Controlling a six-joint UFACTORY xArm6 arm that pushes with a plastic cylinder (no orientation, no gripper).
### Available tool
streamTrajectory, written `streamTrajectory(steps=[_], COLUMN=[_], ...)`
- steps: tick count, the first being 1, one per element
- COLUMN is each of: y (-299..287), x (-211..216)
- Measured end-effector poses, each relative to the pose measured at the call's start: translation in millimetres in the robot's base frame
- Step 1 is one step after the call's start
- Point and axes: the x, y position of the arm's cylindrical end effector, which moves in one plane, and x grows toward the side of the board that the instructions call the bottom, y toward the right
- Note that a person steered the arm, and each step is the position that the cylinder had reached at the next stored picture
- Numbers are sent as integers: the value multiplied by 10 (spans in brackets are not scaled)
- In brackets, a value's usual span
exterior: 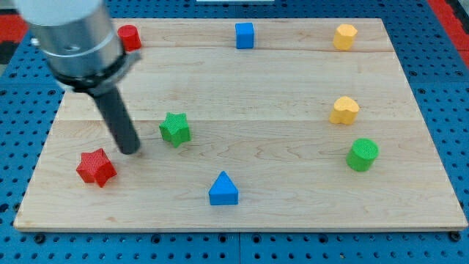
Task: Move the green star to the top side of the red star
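while my tip [131, 150] is down on the counter [264, 81], it's moving between the green star [175, 129] and the red star [97, 167], just to the view's left of the green one and up-right of the red one, touching neither as far as i can see. no hand on this rig, just the dark rod, so nothing's opening or closing.

counting things up: eight blocks. two red, the star and a round-ish red block [130, 37] peeking out behind the arm at the view's top left. two green, the star plus a green cylinder [362, 155] at the right. two blue, a cube [244, 35] at the top and a triangle [223, 190] near the bottom. two yellow, one [345, 36] top right and one [344, 111] below it.

green star is lying up and right of the red star, only the rod standing between them.
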Motion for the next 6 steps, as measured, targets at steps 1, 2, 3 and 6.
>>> streamTrajectory(steps=[1,2,3,6], y=[625,1034,585,429], x=[218,-120,-483,-106])
